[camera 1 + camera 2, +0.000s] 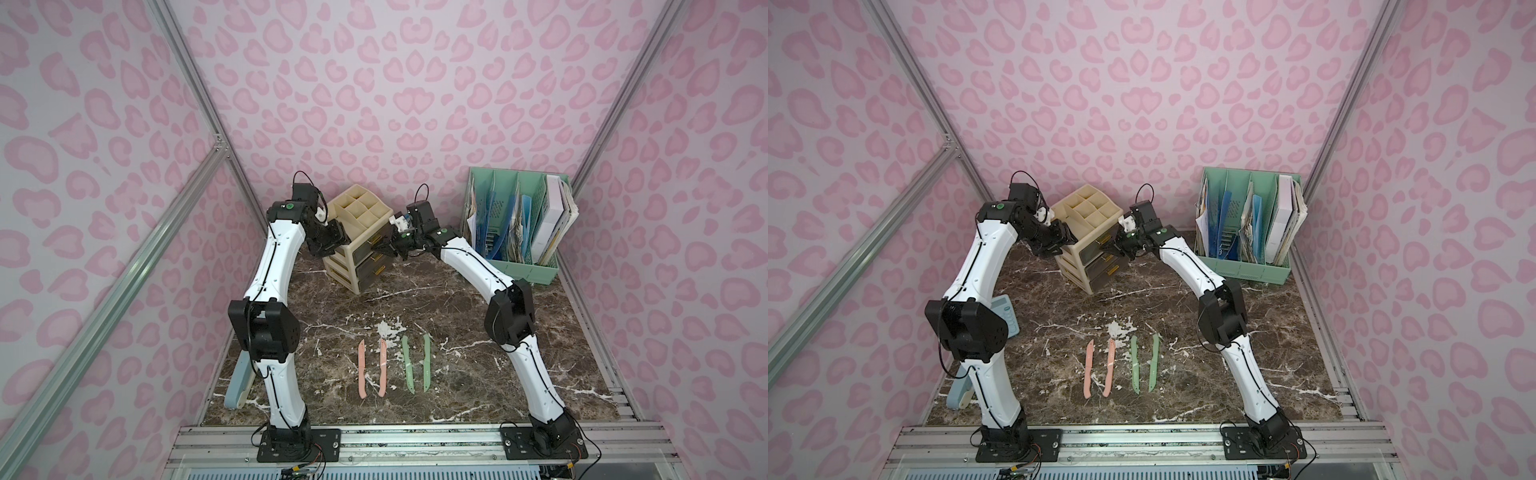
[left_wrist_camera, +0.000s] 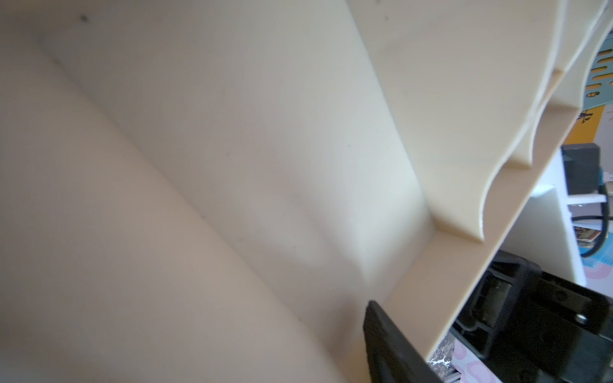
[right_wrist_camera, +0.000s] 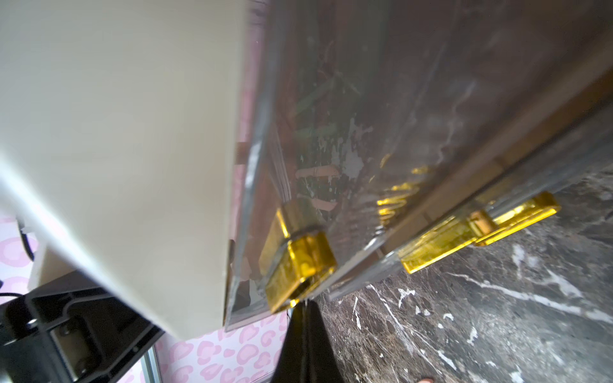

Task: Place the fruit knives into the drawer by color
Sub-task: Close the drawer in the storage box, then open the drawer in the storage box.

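At the back of the marble table, the drawer unit is braced by the left gripper, jaws apart around its side wall. Right gripper, pinched shut, sits at the top drawer's yellow handle: opening looks next. Two pink knives and two green knives wait up front.

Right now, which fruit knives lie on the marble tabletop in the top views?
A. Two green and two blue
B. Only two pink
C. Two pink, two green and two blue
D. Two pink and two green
D: in both top views, two pink knives and two green knives lie side by side on the tabletop; no blue knife shows there.
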You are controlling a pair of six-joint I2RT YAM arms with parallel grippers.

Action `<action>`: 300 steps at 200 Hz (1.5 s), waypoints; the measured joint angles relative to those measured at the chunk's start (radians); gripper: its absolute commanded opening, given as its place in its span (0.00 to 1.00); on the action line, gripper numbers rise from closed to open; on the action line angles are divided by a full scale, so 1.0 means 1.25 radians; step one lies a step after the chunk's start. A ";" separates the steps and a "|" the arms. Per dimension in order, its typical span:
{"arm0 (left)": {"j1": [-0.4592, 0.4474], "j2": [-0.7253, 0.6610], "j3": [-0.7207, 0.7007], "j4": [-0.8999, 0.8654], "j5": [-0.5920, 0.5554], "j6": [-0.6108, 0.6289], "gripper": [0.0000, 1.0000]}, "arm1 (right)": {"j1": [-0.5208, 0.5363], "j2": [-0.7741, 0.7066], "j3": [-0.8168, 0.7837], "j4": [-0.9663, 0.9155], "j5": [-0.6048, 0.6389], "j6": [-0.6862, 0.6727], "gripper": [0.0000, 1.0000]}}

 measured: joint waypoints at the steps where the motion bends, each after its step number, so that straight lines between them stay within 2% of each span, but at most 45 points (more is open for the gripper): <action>1: 0.000 0.000 0.000 0.000 0.000 0.000 0.63 | 0.000 0.000 0.000 0.000 0.000 0.000 0.02; 17: 0.002 0.000 -0.002 0.002 0.001 0.003 0.63 | 0.000 -0.009 -0.004 -0.010 0.002 -0.013 0.06; 40: 0.004 0.000 -0.005 0.007 0.007 0.003 0.63 | -0.001 -0.046 -0.052 -0.008 0.007 -0.026 0.18; 72: 0.008 -0.002 -0.010 0.014 0.018 0.002 0.63 | -0.008 -0.131 -0.218 0.050 0.014 -0.022 0.34; 107: 0.010 -0.007 -0.020 0.024 0.026 0.002 0.63 | -0.020 -0.203 -0.389 0.169 0.017 0.016 0.39; 148: 0.011 -0.007 -0.023 0.028 0.031 0.002 0.63 | -0.027 -0.231 -0.507 0.324 0.013 0.086 0.46; 183: 0.012 -0.007 -0.024 0.030 0.033 0.002 0.63 | -0.036 -0.233 -0.575 0.477 0.009 0.159 0.46; 221: 0.012 -0.007 -0.025 0.032 0.034 0.002 0.63 | -0.045 -0.219 -0.622 0.619 0.006 0.240 0.43; 300: 0.013 -0.007 -0.025 0.033 0.037 0.002 0.63 | -0.043 -0.175 -0.631 0.749 -0.002 0.331 0.41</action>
